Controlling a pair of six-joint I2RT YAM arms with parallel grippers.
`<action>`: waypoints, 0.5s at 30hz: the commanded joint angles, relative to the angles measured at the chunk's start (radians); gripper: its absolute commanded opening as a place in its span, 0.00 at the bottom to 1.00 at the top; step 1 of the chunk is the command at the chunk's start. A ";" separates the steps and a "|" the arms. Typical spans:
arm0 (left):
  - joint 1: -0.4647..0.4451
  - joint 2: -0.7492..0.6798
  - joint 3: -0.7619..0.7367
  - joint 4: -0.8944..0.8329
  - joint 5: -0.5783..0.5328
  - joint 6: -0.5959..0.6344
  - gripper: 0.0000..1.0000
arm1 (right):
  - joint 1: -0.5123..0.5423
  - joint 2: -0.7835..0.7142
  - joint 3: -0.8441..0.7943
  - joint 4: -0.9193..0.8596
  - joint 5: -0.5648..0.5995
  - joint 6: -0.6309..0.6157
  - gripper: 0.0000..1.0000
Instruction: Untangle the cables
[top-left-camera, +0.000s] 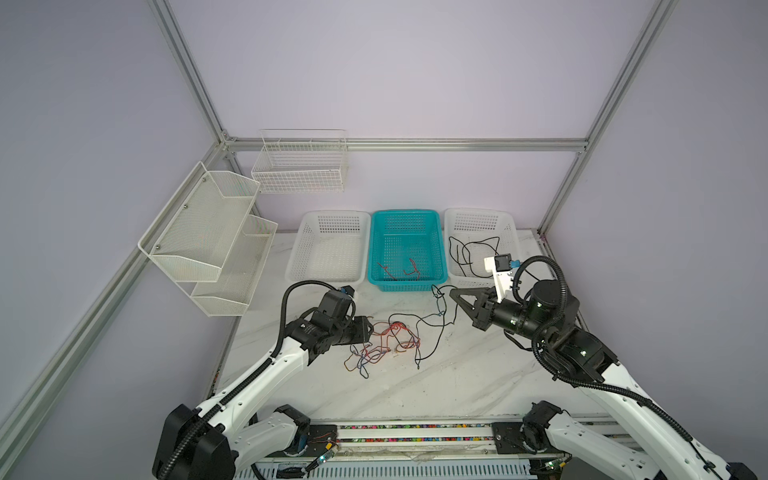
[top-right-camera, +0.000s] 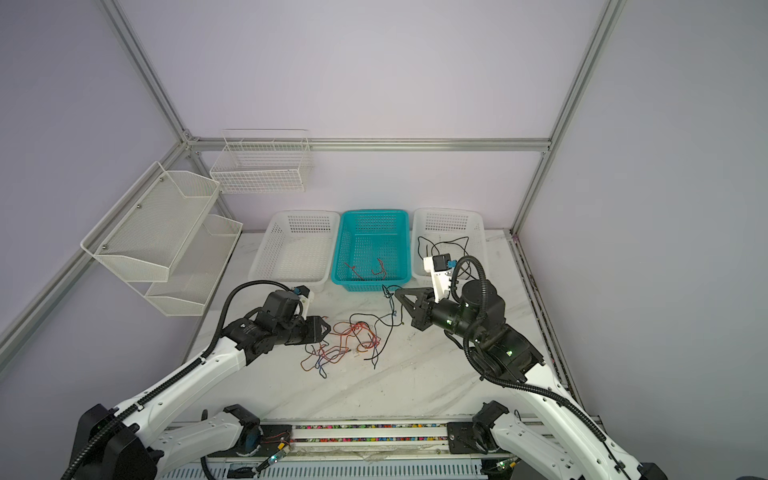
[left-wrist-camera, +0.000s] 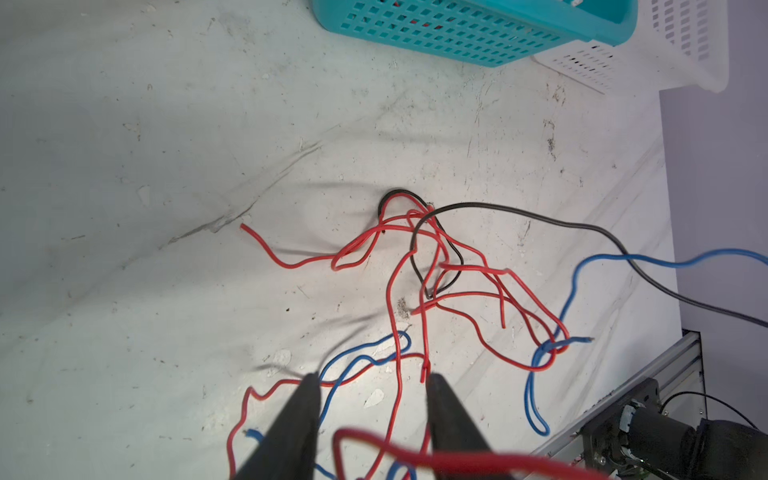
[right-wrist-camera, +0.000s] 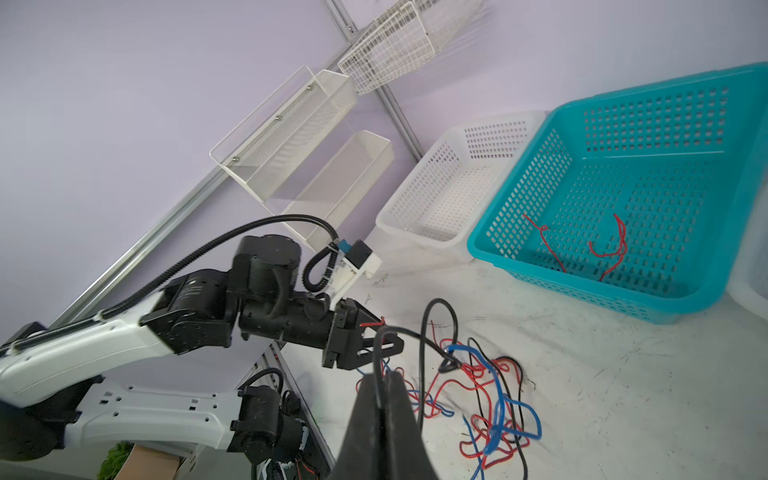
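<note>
Your right gripper (right-wrist-camera: 380, 376) pinches the black cable (left-wrist-camera: 478, 204): pull it slowly; your left gripper (left-wrist-camera: 372, 378) is spread, so close it on the red cables (left-wrist-camera: 291, 266)

The left arm (top-left-camera: 266, 374) was stretched in low from the near left. Its jaws pointed steeply down some way above the surface and stood apart, with a clear gap between them. The right arm (top-left-camera: 623, 395) came in from the near right and was raised off the surface. Its jaws pointed leftward and were pressed together on a black cable (right-wrist-camera: 375, 357).
</note>
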 joint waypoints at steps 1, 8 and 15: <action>0.003 -0.016 0.103 0.077 0.043 0.022 0.62 | -0.004 -0.001 0.045 -0.004 -0.100 -0.043 0.00; -0.005 -0.097 0.108 0.252 0.192 -0.020 0.81 | -0.004 0.017 0.044 0.031 -0.176 -0.042 0.00; -0.063 -0.099 0.036 0.504 0.369 -0.023 0.85 | -0.005 0.029 0.038 0.067 -0.232 -0.025 0.00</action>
